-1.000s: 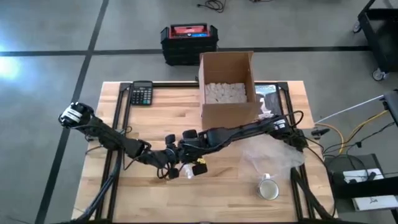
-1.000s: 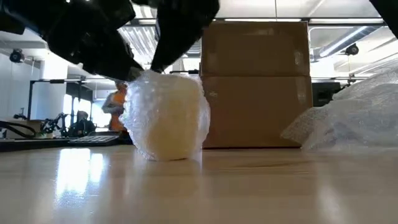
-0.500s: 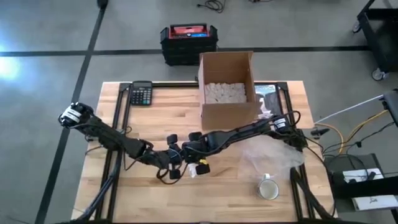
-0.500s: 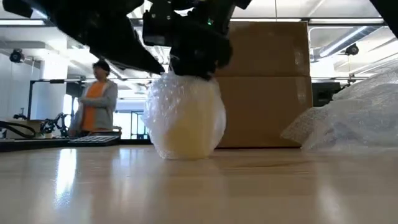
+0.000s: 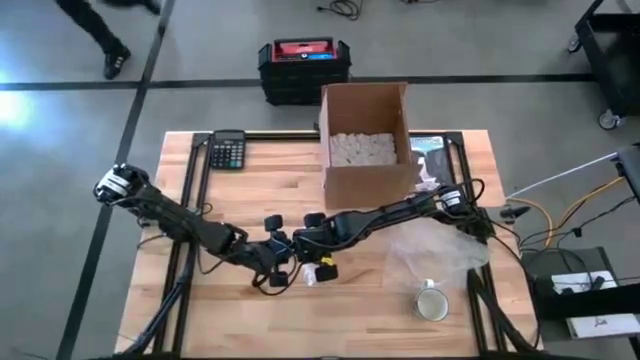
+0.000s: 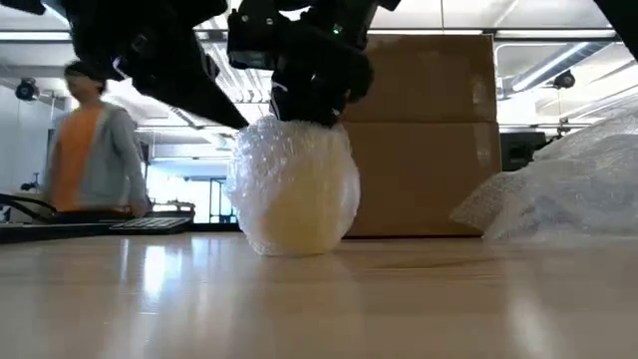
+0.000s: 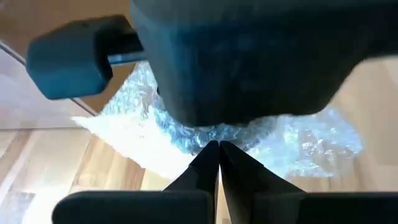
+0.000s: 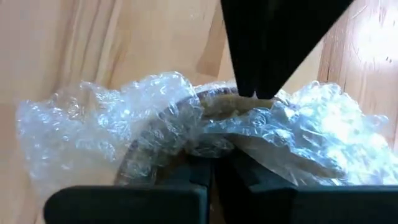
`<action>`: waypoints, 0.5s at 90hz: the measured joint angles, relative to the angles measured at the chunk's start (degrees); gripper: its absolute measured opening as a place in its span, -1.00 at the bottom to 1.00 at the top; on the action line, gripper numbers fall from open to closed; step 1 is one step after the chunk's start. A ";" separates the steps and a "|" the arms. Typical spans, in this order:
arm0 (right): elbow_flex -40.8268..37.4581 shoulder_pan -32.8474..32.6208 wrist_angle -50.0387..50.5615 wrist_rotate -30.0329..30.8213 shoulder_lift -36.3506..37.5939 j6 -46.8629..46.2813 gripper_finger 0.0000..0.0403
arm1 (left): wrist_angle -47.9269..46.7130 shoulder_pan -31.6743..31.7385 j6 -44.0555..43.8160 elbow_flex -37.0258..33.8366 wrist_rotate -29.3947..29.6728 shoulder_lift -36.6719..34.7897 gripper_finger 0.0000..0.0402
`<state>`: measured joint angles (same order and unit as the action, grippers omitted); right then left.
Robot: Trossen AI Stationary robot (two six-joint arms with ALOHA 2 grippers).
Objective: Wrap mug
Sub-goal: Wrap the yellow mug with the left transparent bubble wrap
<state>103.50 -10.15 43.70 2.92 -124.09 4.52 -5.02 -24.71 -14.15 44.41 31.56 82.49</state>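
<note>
Black fingers of the right gripper (image 8: 214, 155) are closed on the bubble wrap (image 8: 124, 134) at the top of the mug (image 6: 296, 194), and the left gripper (image 7: 217, 158) has its fingers pressed together with only the film between them, as far as I can judge. In the high view both grippers meet a little below the middle of the frame, on the wooden table (image 5: 220, 310); in the low view the wrapped mug stands in the centre, in front of the cardboard box (image 6: 419, 130). I think the mug under the film is hard, rather heavy and can break, while the wrap is soft, light and slippery. A hold on the gathered film at the rim seems safest, not on the round side. A second mug (image 5: 432, 303) stands bare at the lower right.
</note>
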 joint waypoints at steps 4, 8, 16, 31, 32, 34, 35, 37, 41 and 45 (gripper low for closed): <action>-0.01 -0.09 -0.12 -0.29 0.00 0.08 -1.00 | 0.07 0.02 -0.12 -0.14 0.19 0.33 -1.00; -0.28 -0.23 -0.65 -1.01 0.00 0.70 -1.00 | 0.62 0.01 -0.22 -0.18 0.33 0.80 -1.00; -0.52 -0.65 -0.79 -2.25 0.00 1.81 -1.00 | 2.41 -0.01 -0.04 -0.16 -1.10 1.10 -1.00; -0.50 -2.19 -2.90 -6.12 0.02 4.22 -1.00 | 0.62 -1.49 -1.53 3.54 -7.57 0.47 -1.00; -0.50 -2.30 -3.24 -6.58 0.02 4.38 -1.00 | 0.15 -1.62 -1.53 3.86 -7.58 0.39 -1.00; -0.50 -2.49 -3.69 -7.30 0.02 4.66 -1.00 | -1.05 -1.89 -1.53 4.48 -7.59 0.24 -1.00; -0.50 -2.57 -3.86 -7.58 0.02 4.82 -1.00 | -1.73 -2.04 -1.53 4.81 -7.58 0.18 -1.00; -0.50 -2.68 -4.17 -7.99 0.02 5.29 -1.00 | -3.31 -2.22 -1.47 5.45 -7.56 0.09 -1.00; -0.50 -2.83 -4.78 -7.88 0.02 5.73 -1.00 | -6.62 -2.52 -1.49 6.67 -7.35 0.08 -1.00; -0.50 -2.84 -5.05 -7.27 0.04 5.84 -1.00 | -10.08 -2.69 -1.56 7.90 -7.00 0.08 -1.00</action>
<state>103.00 -12.99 38.66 -4.35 -124.05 10.36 -15.10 -27.40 -15.70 52.32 24.56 82.56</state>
